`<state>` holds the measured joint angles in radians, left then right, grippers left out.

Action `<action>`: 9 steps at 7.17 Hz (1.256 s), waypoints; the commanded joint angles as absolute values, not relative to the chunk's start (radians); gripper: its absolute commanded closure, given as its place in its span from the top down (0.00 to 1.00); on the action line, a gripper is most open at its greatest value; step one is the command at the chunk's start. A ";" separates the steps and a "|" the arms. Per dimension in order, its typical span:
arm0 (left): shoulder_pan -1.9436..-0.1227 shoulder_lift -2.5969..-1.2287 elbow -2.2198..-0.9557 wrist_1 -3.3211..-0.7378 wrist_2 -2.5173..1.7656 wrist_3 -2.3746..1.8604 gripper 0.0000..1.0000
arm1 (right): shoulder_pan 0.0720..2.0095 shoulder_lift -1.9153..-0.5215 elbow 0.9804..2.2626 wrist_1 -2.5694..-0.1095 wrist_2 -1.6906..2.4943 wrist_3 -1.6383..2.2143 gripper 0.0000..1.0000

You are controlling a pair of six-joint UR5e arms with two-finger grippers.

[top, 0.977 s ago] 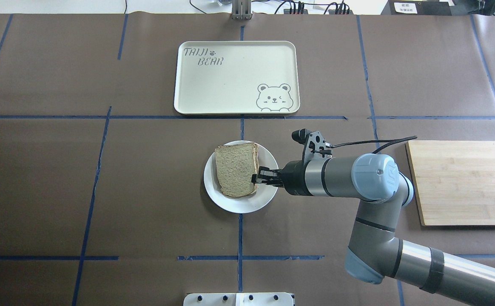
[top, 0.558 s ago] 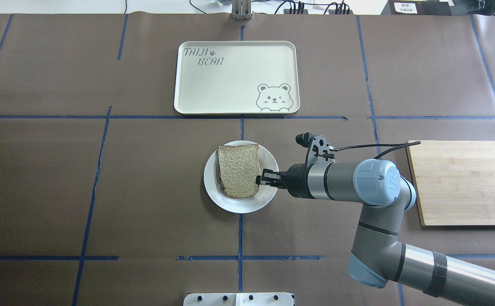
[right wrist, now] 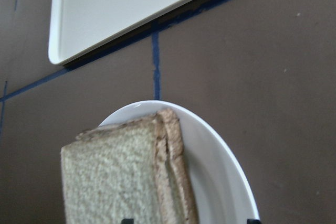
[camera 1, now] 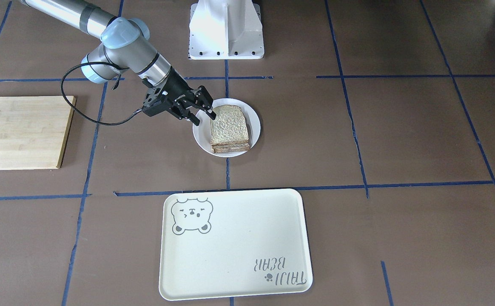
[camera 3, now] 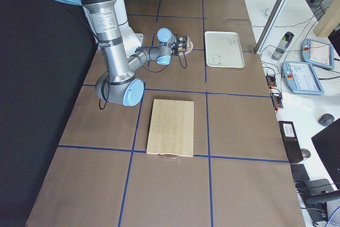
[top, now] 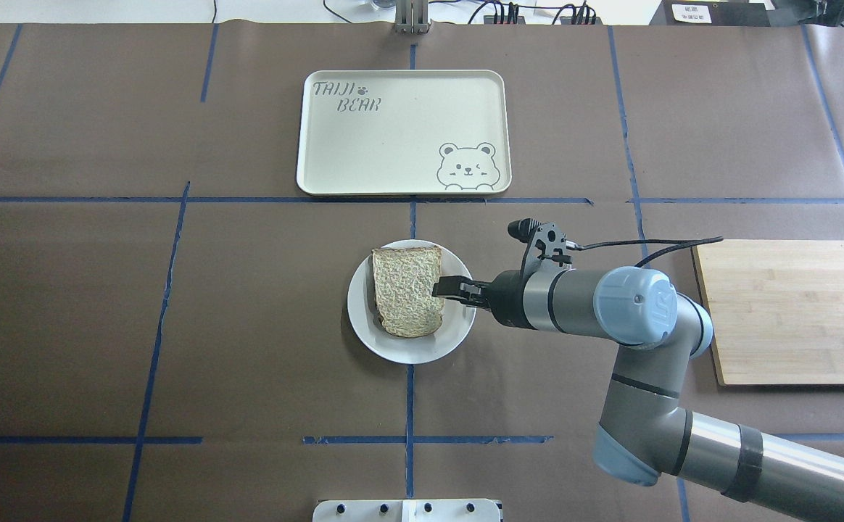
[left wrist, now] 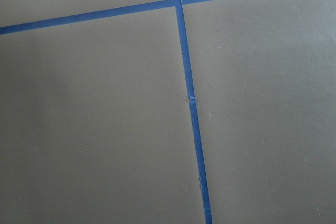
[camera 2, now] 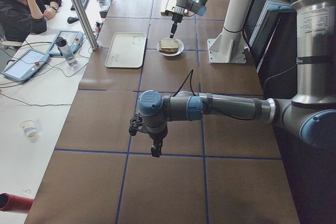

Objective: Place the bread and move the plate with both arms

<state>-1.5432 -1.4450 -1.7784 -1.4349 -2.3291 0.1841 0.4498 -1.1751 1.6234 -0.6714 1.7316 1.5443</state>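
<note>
the plate (top: 400, 349) sits near the middle of the bench (top: 175, 326), on the blue tape line (top: 409, 406) that runs from the robot's edge to your edge, and brown paper shows all round it. its nearest neighbour is the cream bear tray (top: 364, 145) toward your edge, apart from the plate with a cross line of tape between them. the wooden board (top: 792, 312) lies well apart, toward the bench's right end. the white pedestal (camera 1: 226, 29) stands at the robot's edge. the bench top is flat brown paper marked into squares by the tape, and the left wrist camera sees only that paper and a tape crossing (left wrist: 181, 3). along your edge runs a white desk with a tablet (camera 2: 23, 64) and a bottle (camera 2: 63, 50), and a person (camera 2: 21, 9) sits there. the right arm (top: 639, 304) comes in from the corner at the robot's edge and right end, and slants down toward the plate. the right hand (camera 1: 205, 118) is about half open with nothing between its fingers. it hangs over the plate's rim on the side toward the right end, one fingertip just beside the bread (top: 406, 290); you cannot tell whether it touches. the bread lies flat on the plate, on top of a lower slice (right wrist: 177, 182) whose brown crust peeks out along one side. it is pale tan with a rough crumb and a thin brown crust, its rounded end toward the robot's edge. the left hand (camera 2: 152, 149) points down over the bench's left end, far from the plate, and you cannot tell how far open it is.
</note>
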 commanded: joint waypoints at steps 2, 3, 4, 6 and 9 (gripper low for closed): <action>-1.542 -1.448 -1.787 -1.448 -2.322 0.178 1.00 | 0.699 -1.147 1.722 -1.152 2.052 1.285 1.00; -1.543 -1.465 -1.798 -1.477 -2.325 0.173 1.00 | 0.785 -1.153 1.774 -1.337 2.125 1.134 1.00; -1.543 -1.474 -1.801 -1.518 -2.324 0.176 1.00 | 0.870 -1.160 1.823 -1.479 2.176 0.962 1.00; -1.542 -1.516 -1.779 -1.665 -2.322 0.172 1.00 | 1.016 -1.247 1.900 -1.709 2.221 0.580 1.00; -1.484 -1.568 -1.807 -1.670 -2.336 -0.180 1.00 | 1.266 -1.516 1.959 -1.732 2.316 0.088 1.00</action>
